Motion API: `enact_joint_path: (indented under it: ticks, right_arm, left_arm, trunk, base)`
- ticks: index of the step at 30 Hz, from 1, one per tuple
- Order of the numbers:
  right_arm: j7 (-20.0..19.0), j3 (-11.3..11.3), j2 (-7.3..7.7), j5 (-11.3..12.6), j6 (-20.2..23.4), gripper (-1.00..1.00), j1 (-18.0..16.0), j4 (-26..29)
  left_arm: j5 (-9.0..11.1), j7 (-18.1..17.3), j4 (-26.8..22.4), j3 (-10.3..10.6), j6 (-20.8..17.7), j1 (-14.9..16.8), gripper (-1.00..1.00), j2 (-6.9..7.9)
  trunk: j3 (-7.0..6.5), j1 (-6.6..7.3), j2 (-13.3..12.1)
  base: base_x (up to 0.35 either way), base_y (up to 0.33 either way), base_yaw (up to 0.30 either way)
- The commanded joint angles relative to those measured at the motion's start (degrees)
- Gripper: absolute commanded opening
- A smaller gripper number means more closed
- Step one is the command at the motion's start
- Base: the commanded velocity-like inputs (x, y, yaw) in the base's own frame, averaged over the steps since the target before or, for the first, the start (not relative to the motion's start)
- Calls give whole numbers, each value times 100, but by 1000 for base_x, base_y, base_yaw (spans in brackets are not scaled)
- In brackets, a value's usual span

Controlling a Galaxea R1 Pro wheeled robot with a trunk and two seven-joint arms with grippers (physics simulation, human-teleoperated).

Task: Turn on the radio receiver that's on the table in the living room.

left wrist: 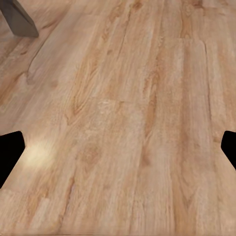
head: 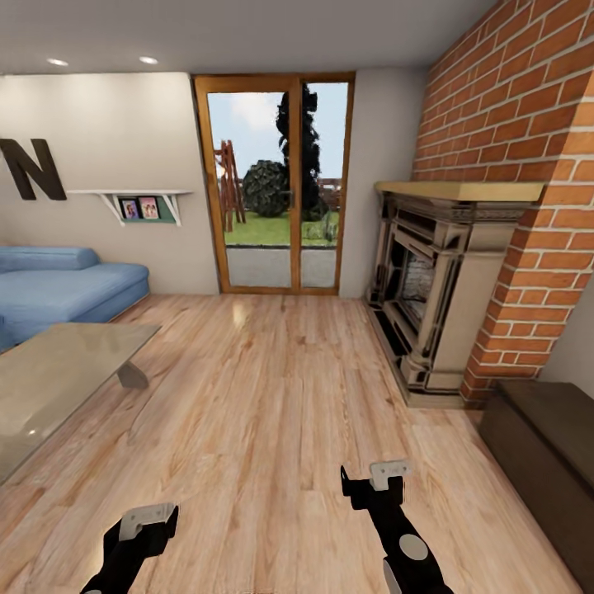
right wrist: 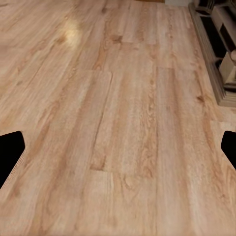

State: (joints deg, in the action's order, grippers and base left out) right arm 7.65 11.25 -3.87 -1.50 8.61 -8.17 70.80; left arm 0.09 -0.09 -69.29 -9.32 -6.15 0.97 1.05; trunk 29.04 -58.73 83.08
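Room: the living room had a light wood plank floor (head: 272, 396), a brick fireplace (head: 429, 297) on the right, glass doors (head: 276, 186) at the far wall and a big dark "N" (head: 29, 169) on the left wall.
Table: the table (head: 58, 371) stood at the left edge of the head view, low, with a glossy grey reflective top; the part of its top that showed was bare. One grey leg (left wrist: 19, 19) appeared in the left wrist view.
Sofa: a blue sofa (head: 66, 285) sat behind the table.
Bench: a dark low bench (head: 544, 454) stood at the right, beside the fireplace.
Left gripper (left wrist: 118, 152): spread wide, fingertips at the frame's sides, nothing between them, above bare planks.
Right gripper (right wrist: 118, 152): likewise wide open and empty over the floor, the fireplace base nearby.
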Motion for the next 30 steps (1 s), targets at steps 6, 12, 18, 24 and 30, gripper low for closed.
enact_joint_path:
  ticks: [6,12,18,24,30]
  right_arm:
    - [0,0,0,0,0,100,0,-1]
    - [0,0,0,0,0,100,0,1]
    - [2,0,0,0,0,100,0,-1]
    - [0,0,0,0,0,100,0,-2]
    - [0,0,0,0,0,100,0,0]
  left_arm:
    - [0,0,3,0,0,0,100,-1]
    - [0,0,3,0,0,0,100,-3]
    - [0,0,3,0,0,0,100,-5]
    - [0,0,3,0,0,0,100,-4]
    - [0,0,3,0,0,0,100,-6]
  trunk:
    - [20,0,0]
    - [39,0,0]
    - [59,0,0]
    - [79,0,0]
    - [99,0,0]
  base:
    - [0,0,257]
    - [0,0,257]
    - [0,0,257]
    - [0,0,257]
    - [0,0,257]
